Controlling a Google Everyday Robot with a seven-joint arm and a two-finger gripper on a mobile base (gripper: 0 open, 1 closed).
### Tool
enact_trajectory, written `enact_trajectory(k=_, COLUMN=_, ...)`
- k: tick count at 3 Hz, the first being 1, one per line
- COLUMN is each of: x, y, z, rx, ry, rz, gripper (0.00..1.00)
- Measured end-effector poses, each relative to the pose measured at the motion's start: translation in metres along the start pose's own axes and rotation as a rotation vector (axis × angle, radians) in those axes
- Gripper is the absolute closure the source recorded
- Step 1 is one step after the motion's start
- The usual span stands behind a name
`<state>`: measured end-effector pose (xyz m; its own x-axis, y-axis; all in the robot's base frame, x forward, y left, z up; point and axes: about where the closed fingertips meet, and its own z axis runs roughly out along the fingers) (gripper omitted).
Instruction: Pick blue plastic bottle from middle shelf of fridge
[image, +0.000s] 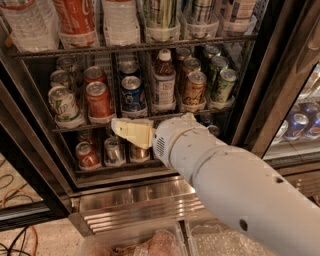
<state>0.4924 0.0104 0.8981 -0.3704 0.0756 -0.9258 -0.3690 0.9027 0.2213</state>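
1. Shows the blue plastic bottle (163, 82) upright on the middle shelf (95, 124) of the fridge (260, 100), in a clear lane near the centre of the front row, with its white cap on top, dark drink inside and blue-and-white label facing out.
2. Sets a blue can (132, 94) just beside it on the left and a gold-brown can (194, 88) just beside it on the right, both a little shorter than the bottle.
3. Lines up a red can (99, 100) and a green-and-white can (64, 104) further left on the same shelf, green cans (222, 85) further right, and more cans in the rows behind.
4. Places the claw (127, 131) below and to the left of the bottle, at the front edge of the middle shelf, right under the blue can and apart from the bottle.
5. Cannot tell whether the claw is wide or narrow.
6. Carries the claw on a thick white arm (240, 190) reaching in from the lower right, above the ribbed steel base (135, 200).
7. Leaves a lower red can (87, 155) and a silver can (114, 150) in view on the bottom shelf, just left of and below the claw.
8. Holds large bottles on the shelf above, among them a red cola bottle (75, 20).
9. Shows blue-topped cans (297, 125) behind the neighbouring glass door on the right.
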Motion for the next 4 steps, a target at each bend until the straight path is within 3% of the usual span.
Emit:
enact_trajectory(k=2, x=0.013, y=0.001, z=0.008, rx=0.022, ry=-0.008, rz=-0.003, gripper=0.00)
enact_trajectory(k=3, x=0.045, y=-0.003, z=0.031, rx=0.060, ry=-0.007, rz=0.002, gripper=0.00)
enact_trajectory(k=4, x=0.069, y=-0.009, z=0.060, rx=0.099, ry=-0.014, rz=-0.038, gripper=0.00)
